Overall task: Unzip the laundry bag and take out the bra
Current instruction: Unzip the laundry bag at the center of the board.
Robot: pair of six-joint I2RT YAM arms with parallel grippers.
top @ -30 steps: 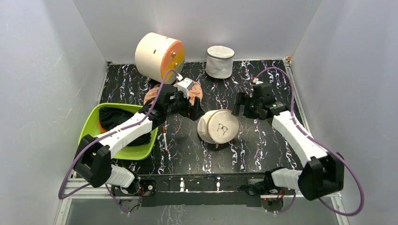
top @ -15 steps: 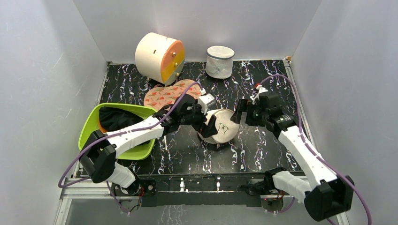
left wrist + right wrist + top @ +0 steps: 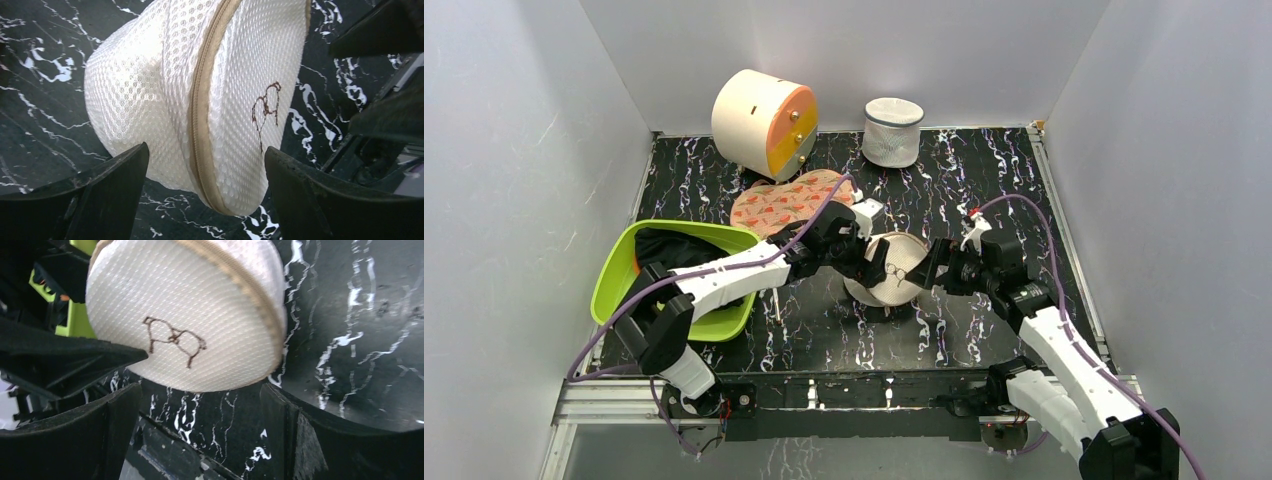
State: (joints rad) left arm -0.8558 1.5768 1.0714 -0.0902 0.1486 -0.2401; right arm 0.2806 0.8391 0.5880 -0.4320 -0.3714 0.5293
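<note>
1. Both arms are in at the middle of the black marbled table (image 3: 994, 170), one on each side of the laundry bag (image 3: 896, 270).
2. The left gripper (image 3: 870, 264) is at the bag's left flank with its jaws spread wide. In its wrist view, the left gripper (image 3: 206, 160) has the bag (image 3: 225, 95) directly ahead, filling the gap between the two fingers.
3. I cannot tell whether those fingers (image 3: 120, 175) press on the mesh or sit just beside it.
4. The tan zip trim (image 3: 199, 130) runs straight out from between the left fingers. It looks closed along the stretch in view.
5. The right gripper (image 3: 932, 268) is also gaping wide, just beside the bag's right edge.
6. From the right wrist, the bag (image 3: 200, 295) sits ahead of and above the right gripper (image 3: 200, 400), beyond the fingertips rather than between them.
7. The bag's flat face is tilted towards the right gripper, with the small black drawing (image 3: 172, 337) plain to see. The zip trim (image 3: 250, 287) curves round the far rim.
8. One left finger (image 3: 75, 357) points at that face from the right gripper's left side.
9. Well behind the left gripper and beside its forearm is a green tub (image 3: 614, 285) holding a black garment (image 3: 664, 250).
10. An orange patterned cloth (image 3: 779, 205) lies near the left gripper, on its far side.
11. A cream drum (image 3: 749, 115) and a white mesh cylinder (image 3: 892, 130) stand well apart from both grippers, at the back.
</note>
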